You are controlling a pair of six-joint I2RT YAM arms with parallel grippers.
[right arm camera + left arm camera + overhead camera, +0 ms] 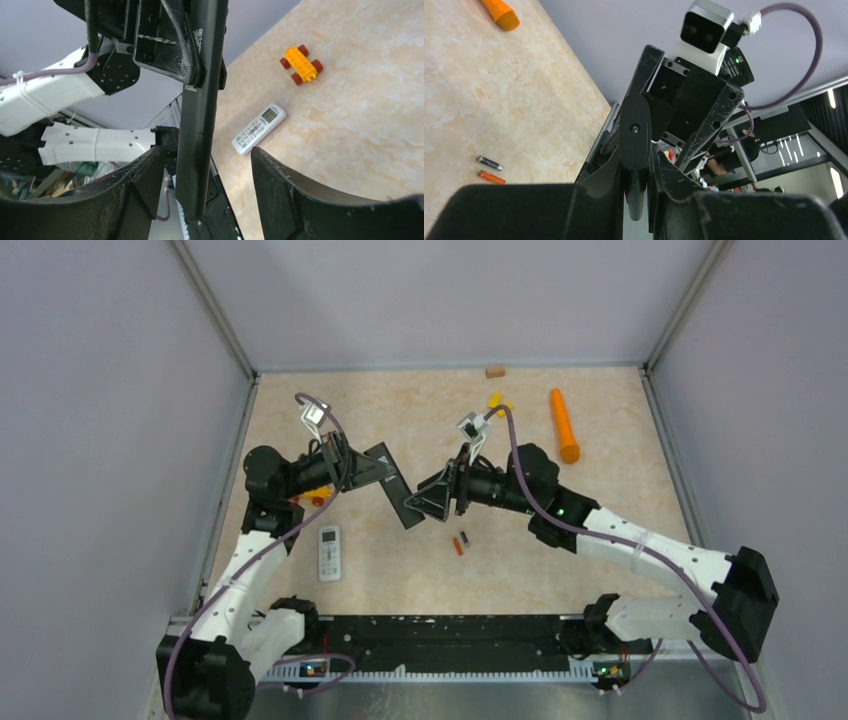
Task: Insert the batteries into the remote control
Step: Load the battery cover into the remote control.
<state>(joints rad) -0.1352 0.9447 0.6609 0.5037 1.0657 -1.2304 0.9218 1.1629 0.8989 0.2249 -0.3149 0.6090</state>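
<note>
Laminate in a pale, marbled beige covers the counter [400,410]. Over its middle the left fingers [360,472] are clamped on the upper part of the black remote control [392,485], a long, flat, matte slab held above the surface; from the right wrist it shows edge-on as a thin dark bar. The right fingers [428,498], scuffed black wedges, stand apart on either side of the slab's lower end. A clear gap shows on one side, and whether the other finger touches cannot be told.

Two tiny slim cylinders lie side by side on the counter at about 5 o'clock from the right fingers: a dark battery [465,537] and an orange-red battery [458,546], both apart from the black slab. A white remote [329,552], with a small screen and rows of buttons, lies flat at 7 o'clock from the left fingers. A smooth long orange cylinder [564,425] lies at 2 o'clock from the right fingers. A studded yellow toy car [300,63] with red wheels sits beyond the white remote.
</note>
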